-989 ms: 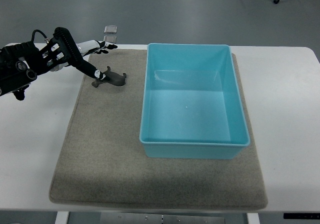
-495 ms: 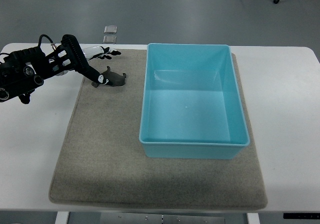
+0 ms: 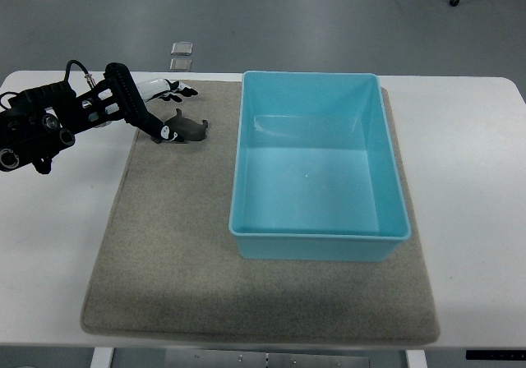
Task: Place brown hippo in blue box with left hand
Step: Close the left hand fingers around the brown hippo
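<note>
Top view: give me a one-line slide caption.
Left hand reaches the hippo on the mat, beside the empty blue box.

Left hand (image 3: 144,105) touches brown hippo (image 3: 185,129) beside blue box (image 3: 316,241)

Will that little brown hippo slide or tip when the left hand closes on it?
Brown hippo looks small and rigid, probably light. It sits on the rough mat, so sliding seems unlikely. Its low shape may still tip when nudged by the left hand.
</note>
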`<state>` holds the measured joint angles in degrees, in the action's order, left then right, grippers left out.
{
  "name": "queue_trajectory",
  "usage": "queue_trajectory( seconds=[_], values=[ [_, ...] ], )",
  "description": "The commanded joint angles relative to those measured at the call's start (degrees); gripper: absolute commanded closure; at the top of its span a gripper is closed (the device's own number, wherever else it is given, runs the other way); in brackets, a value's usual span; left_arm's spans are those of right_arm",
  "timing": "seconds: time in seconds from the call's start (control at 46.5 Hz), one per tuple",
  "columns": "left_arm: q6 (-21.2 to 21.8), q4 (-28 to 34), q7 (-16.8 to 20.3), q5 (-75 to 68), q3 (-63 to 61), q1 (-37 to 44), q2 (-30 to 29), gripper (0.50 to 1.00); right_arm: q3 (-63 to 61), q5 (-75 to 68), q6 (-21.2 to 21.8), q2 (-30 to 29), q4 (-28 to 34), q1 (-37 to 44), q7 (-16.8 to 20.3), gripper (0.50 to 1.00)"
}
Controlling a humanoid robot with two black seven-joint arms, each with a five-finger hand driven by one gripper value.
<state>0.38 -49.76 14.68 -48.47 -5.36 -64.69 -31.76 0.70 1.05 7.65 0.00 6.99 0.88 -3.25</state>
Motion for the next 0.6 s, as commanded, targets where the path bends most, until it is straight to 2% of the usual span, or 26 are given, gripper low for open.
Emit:
queue_trajectory(
  seconds=[0.0,0.581],
  values=[
    [0.1,0.1,0.0,0.0,0.0,0.0,0.0,0.609,0.0,0.0,0.0,0.0,0.0,0.0,0.0,0.564],
    [2.3,0.3,-0.1,-0.1,-2.0,0.0,0.9,0.634,0.0,0.0,0.0,0.0,0.0,0.0,0.0,0.564]
  ],
)
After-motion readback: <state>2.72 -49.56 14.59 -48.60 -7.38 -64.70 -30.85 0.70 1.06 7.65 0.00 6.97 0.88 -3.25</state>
